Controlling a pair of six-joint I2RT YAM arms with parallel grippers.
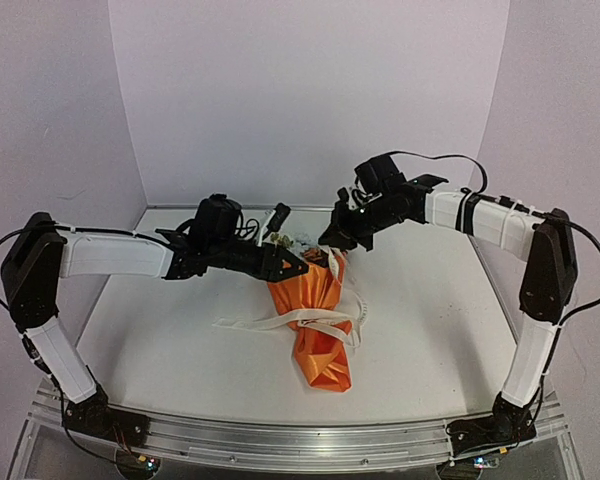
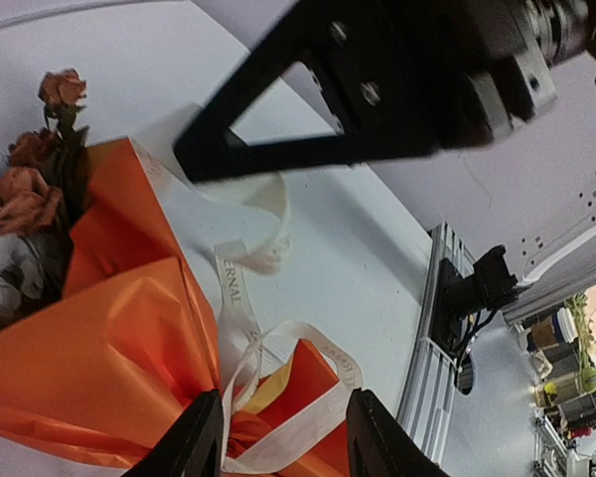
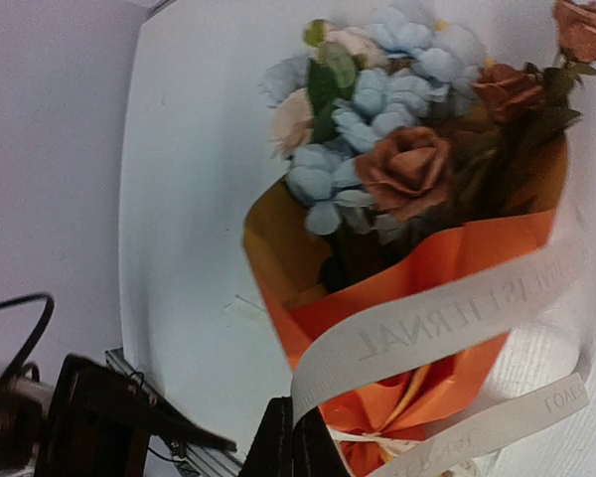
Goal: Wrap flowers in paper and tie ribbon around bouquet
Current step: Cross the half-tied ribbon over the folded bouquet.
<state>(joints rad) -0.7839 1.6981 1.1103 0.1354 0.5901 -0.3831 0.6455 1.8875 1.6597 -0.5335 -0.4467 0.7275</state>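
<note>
Left gripper (image 2: 283,429) fingers parted, clamping nothing; ribbon (image 2: 234,290) loops and orange paper (image 2: 99,368) sit in gap between them; right gripper (image 3: 290,427) fingers pressed shut on ribbon end (lettered band runs from tips across cone); flowers (image 3: 397,149) beyond fingertips; bouquet (image 1: 315,310) lying on table (image 1: 160,350).

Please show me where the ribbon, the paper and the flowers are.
ribbon (image 3: 427,328): right wrist view, the lettered band across the paper.
paper (image 1: 315,292): top view, the middle of its orange face.
flowers (image 3: 407,169): right wrist view, the rust-coloured rose.
</note>
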